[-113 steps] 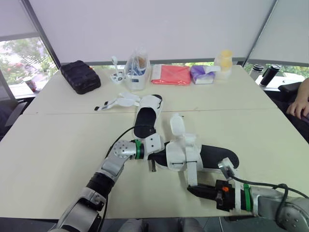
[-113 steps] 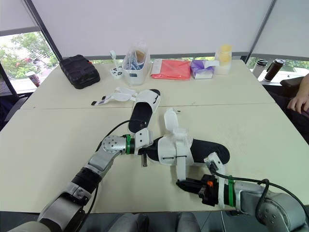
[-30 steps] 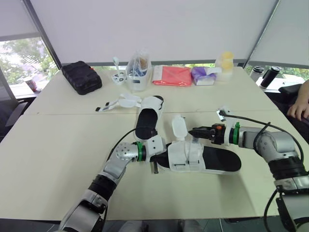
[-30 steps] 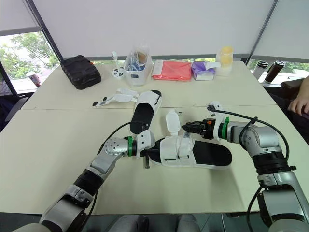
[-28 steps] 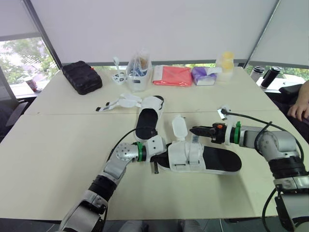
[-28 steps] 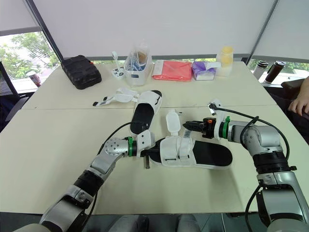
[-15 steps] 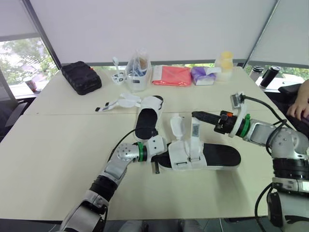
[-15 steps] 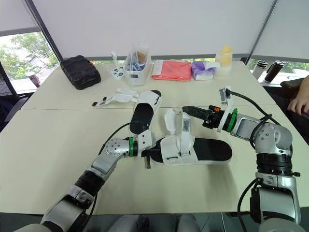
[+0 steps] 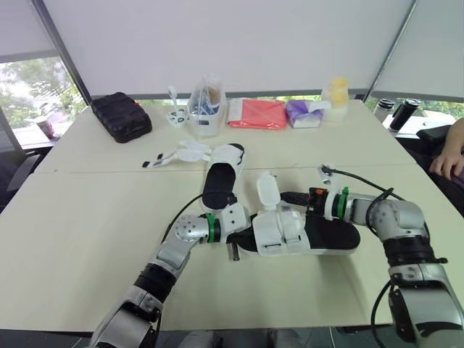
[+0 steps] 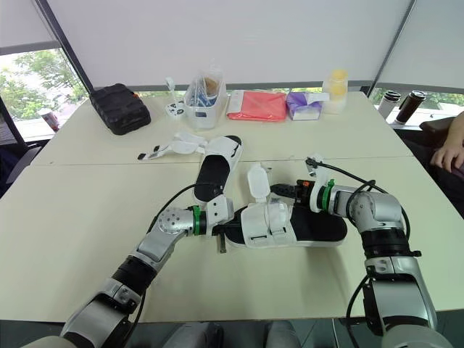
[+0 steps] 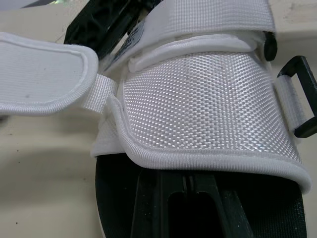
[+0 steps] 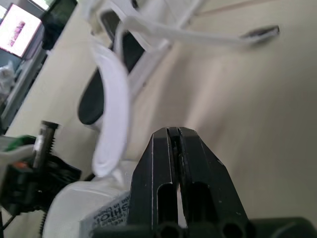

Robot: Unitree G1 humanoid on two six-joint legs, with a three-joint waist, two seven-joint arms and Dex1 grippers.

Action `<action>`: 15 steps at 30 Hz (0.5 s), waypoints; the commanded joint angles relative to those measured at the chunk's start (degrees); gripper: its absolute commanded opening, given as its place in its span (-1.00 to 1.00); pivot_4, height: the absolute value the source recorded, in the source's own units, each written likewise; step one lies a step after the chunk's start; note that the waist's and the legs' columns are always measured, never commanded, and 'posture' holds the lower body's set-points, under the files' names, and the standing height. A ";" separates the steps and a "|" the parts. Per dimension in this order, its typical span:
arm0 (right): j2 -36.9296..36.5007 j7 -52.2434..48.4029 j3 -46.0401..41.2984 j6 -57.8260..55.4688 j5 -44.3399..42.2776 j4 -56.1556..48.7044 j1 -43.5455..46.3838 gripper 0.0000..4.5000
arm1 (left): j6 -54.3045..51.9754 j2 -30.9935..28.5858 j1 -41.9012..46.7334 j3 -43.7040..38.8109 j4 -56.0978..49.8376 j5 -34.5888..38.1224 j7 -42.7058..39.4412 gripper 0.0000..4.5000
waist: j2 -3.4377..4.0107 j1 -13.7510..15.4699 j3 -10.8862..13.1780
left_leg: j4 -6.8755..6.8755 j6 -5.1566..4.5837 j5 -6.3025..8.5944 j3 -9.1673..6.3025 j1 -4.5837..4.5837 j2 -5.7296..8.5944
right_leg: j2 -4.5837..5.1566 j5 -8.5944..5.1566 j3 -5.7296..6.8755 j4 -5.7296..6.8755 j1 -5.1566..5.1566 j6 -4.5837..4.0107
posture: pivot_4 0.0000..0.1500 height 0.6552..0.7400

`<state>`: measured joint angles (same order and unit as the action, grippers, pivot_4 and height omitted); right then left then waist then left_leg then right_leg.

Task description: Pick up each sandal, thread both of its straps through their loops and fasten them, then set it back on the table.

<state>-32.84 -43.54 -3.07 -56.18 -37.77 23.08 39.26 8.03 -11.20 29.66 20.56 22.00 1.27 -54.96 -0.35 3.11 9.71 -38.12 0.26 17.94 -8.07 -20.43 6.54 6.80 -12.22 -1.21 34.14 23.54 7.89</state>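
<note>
2 sandals on a pale table, each with white straps and a black footbed.

Item 1, near sandal: lies flat at mid-table, toe toward the robot's left, heel toward its right. The broad woven upper sits over the forefoot, with 1 narrow strap laid across it. A black loop projects at the side of the upper. 1 rounded flap stands loose on the far side.

Left gripper: at the toe end of the near sandal, touching it. Whether it is clamped on the sole cannot be told.

Right gripper: low over the far edge of the near sandal, just beside the flap. Its jaws are pressed together; whether anything thin is pinched between them cannot be told.

Item 2, far sandal: lies flat just beyond item 1, with its undone straps spread on the table toward the robot's left.

Far edge of the table, from the robot's left to its right: black case, clear container, red packet, purple pack, yellow jar.

2 dark tumblers stand at the far right corner.

1 person's hand rests at the right edge.
</note>
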 commanded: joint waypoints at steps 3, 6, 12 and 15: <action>0.53 2.39 -1.07 0.32 4.66 9.41 3.26 -0.97 | -1.85 0.12 -1.72 1.79 1.37 -1.95 0.89 -1.00 | 0.00 -0.46 -0.02 | -0.01 0.03 -0.03 -0.03 0.05 0.00 | -0.01 0.08 0.01 -0.02 -0.07 -0.01 | 1.00 1.00; -0.10 0.58 0.99 -0.36 5.89 9.47 2.59 -0.97 | -1.94 0.04 -1.88 1.74 1.25 -1.92 1.15 -1.00 | 0.09 -0.77 -0.09 | -0.01 0.04 -0.04 -0.04 0.08 0.00 | -0.02 0.09 0.01 0.00 -0.08 0.02 | 1.00 1.00; -0.64 -1.36 1.76 -0.43 7.09 6.03 1.02 -0.53 | -1.68 -0.03 -1.61 1.83 1.68 -1.97 1.06 -1.00 | 0.14 -0.70 -0.20 | -0.01 0.04 -0.04 -0.05 0.06 0.00 | -0.02 0.11 0.01 0.00 -0.08 0.05 | 1.00 1.00; -0.94 -1.57 -0.18 0.38 6.84 4.39 0.60 0.14 | -1.29 -0.08 -1.21 1.86 2.25 -2.12 0.94 -1.00 | 0.14 -0.70 -0.20 | -0.01 0.04 -0.03 -0.07 0.05 0.01 | -0.02 0.12 0.01 -0.01 -0.07 0.07 | 1.00 1.00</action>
<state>-32.40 -45.38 -1.87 -56.11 -32.13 28.18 40.85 7.85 -11.04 29.15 20.72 21.84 1.20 -53.95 -0.21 2.41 9.51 -38.13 0.29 17.91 -8.14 -20.39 6.55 6.78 -12.09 -1.19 34.13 23.46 7.96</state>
